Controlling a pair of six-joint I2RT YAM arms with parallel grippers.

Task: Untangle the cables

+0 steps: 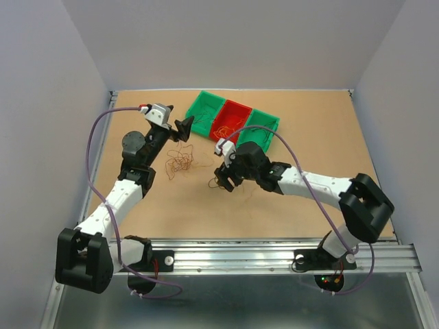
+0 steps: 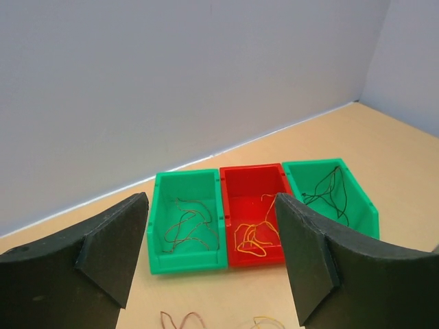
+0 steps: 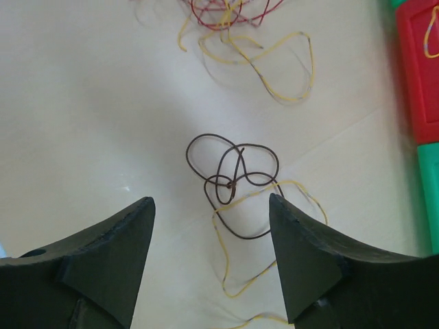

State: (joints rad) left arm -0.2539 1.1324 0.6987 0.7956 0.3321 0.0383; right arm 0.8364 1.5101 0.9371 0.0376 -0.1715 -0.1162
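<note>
Item: cables point(image 1: 180, 163), a loose clump on the table point(image 1: 309, 199), centre-left of the top view; sorted strands lie in three bins point(image 2: 188, 262), upper centre

Hazard: dark strand point(image 3: 230, 185) is knotted with yellow strand point(image 3: 219, 250); a pinch there probably lifts both, or the thin wire slips free

Left gripper point(image 1: 184, 128): raised, upper left, facing the bins, jaws wide and empty

Right gripper point(image 1: 221, 181): angled down over the knotted pair, jaws wide and empty

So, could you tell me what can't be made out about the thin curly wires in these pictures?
- Top view: the tangle of thin orange and red wires is too small to count strands.
- Left wrist view: the bottom edge cuts off a reddish wire loop.
- Right wrist view: the right edge crops the red plastic bin.
</note>
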